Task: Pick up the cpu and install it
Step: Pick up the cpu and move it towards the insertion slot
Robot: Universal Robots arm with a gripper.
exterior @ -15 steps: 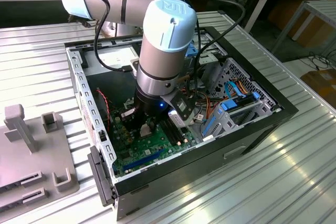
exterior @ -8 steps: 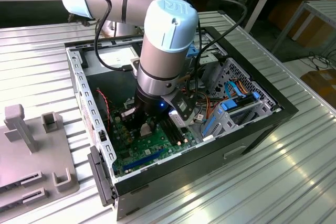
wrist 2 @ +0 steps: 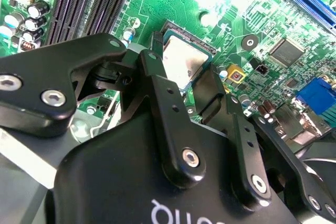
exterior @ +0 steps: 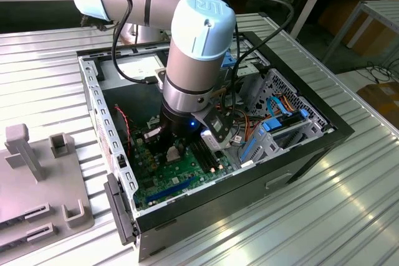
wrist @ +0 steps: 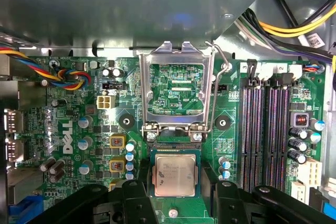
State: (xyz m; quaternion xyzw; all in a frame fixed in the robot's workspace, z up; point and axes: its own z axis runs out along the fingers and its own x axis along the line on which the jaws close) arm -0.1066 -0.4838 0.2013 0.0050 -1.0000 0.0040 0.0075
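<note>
**Item 1, exterior view's left:** grey fixture block (exterior: 37,179) with upright posts and slots, lying on the ribbed metal table (exterior: 349,216), well apart from the gripper.

**Item 2, centre:** open black computer case (exterior: 249,185) lying on its side on the table, with the green motherboard (exterior: 168,182) flat on its floor.

**Item 3, centre:** robot arm (exterior: 193,54), pale grey and silver, reaching down into the case. The gripper (exterior: 171,151) sits low over the motherboard.

**Item 4:** the cpu (wrist: 175,169), a square chip with a silver-grey top, shown in both wrist views (wrist 2: 181,61).
- It sits level at the socket, just beside the hinge of the raised metal socket frame (wrist: 176,85).
- Whether it is fully seated cannot be told.

**Item 5:** the black fingers (wrist: 134,203), (wrist 2: 157,103) lie against two opposite edges of the cpu and are opening to let go of it.

**Item 6:** long black memory slots (wrist: 262,129), running parallel, near the socket but apart from the cpu.

**Item 7, exterior view's right:** perforated metal drive cage (exterior: 280,123) with blue tabs, inside the case, with loose cables beside it.
</note>
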